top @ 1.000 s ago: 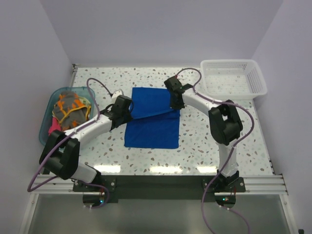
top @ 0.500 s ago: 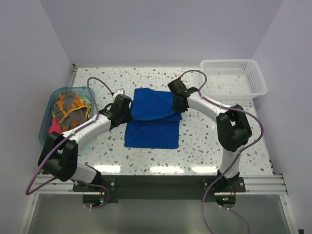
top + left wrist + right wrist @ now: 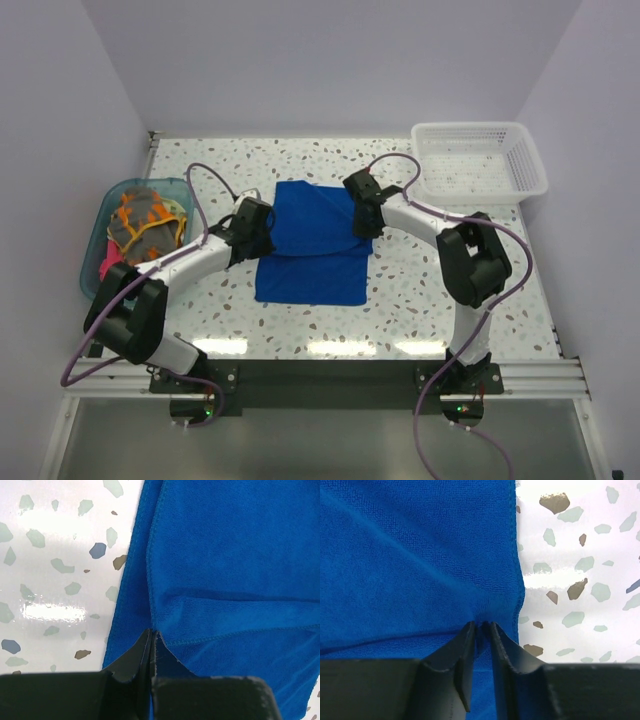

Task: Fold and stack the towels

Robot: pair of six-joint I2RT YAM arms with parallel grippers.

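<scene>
Folding has only reached the first towel, as I read it. The blue towel (image 3: 312, 250) lies in the middle of the table (image 3: 430, 300), with its far part doubled over toward the near edge. An upper layer covers about the far half, and a single layer shows nearer the arms. No finished stack shows anywhere. The other towels sit bunched in the tub (image 3: 92, 262) at the left, an orange towel (image 3: 145, 222) on top and a pink towel (image 3: 110, 264) at its near corner, so most of the job seems to lie ahead. No towel shows in the basket (image 3: 478, 128) at the far right corner. The left pincer (image 3: 266, 234) sits at the blue towel's left edge, its jaws pressed together on the corner of the upper layer, whose hem runs away from the tips. The right pincer (image 3: 361, 232) sits opposite at the right edge. Its jaws stand a narrow gap apart with a pucker of cloth between the tips, and I cannot tell whether they grip it or only flank it. Both pincers are low at the cloth, one at each end of the upper layer's free edge, with the towel spread between them. This fold looks laid but not yet smoothed, and a further fold and the stacking appear to remain.
</scene>
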